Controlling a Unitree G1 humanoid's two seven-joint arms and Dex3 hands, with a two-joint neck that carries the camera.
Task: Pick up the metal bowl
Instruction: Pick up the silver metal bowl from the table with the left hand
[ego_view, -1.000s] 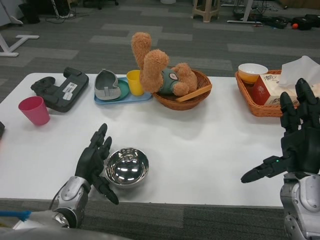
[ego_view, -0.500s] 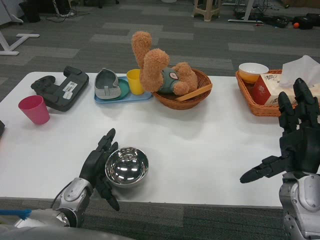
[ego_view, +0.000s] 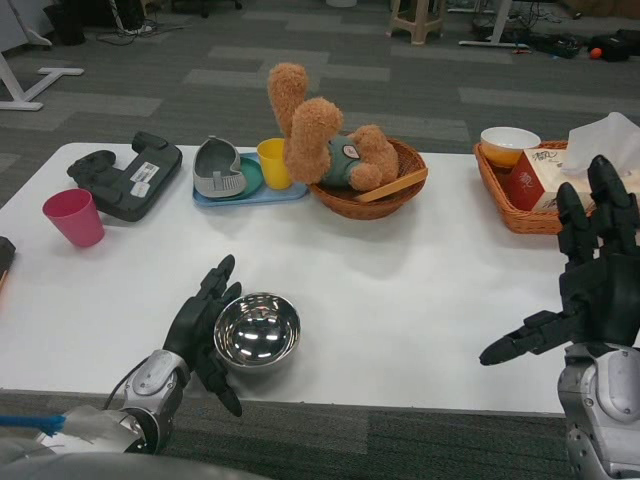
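At the left of the white bench (ego_view: 420, 290) stands a pink cup (ego_view: 73, 216), with a black game controller (ego_view: 125, 177) behind it. Next comes a blue tray (ego_view: 250, 190) carrying a grey object and a yellow cup (ego_view: 272, 162). Near the front edge, the left hand (ego_view: 203, 325) lies against the left side of the metal bowl (ego_view: 257, 331), fingers spread along its rim and one reaching below it at the front; the bowl sits upright on the bench and the hand does not yet grip it. Behind, at centre, a brown teddy bear (ego_view: 325, 140) sprawls in a round wicker basket (ego_view: 368, 195). Farther right, a rectangular wicker basket (ego_view: 512, 205) holds a small bowl (ego_view: 508, 144) and a tissue box (ego_view: 535, 175). At the far right, the right hand (ego_view: 588, 285) is raised above the bench, fingers apart and holding nothing.
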